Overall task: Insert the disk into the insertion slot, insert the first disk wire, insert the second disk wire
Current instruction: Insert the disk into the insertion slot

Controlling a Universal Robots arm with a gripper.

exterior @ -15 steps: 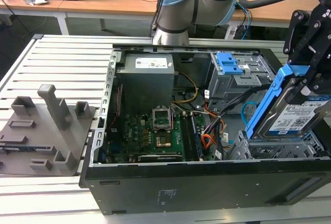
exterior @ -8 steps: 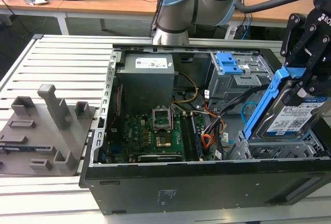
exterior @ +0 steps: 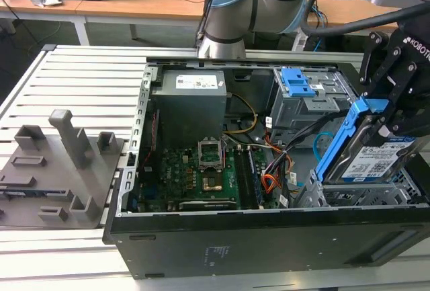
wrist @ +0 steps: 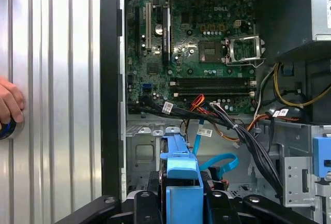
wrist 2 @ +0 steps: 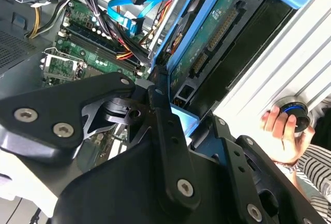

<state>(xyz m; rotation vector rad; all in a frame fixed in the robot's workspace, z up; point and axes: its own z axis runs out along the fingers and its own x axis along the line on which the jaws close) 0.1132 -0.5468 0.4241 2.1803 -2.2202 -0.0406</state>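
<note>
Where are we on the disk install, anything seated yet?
Nothing seated yet. In hand: the gripper has its jaws shut on the disk, held tilted above the slot. Left: the disk is not in the slot, and the blue cable lies loose, not plugged into the disk.

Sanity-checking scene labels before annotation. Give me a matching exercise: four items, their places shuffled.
1. disk
2. power supply
3. blue latch
4. grey fixture plate

A. on the slatted table, at the exterior view's left of the case
B. on the tall drive cage
C. tilted in the pincer, above the insertion slot
D. inside the case, far corner at the exterior view's left

Pairs: 1-C, 2-D, 3-B, 4-A
</note>
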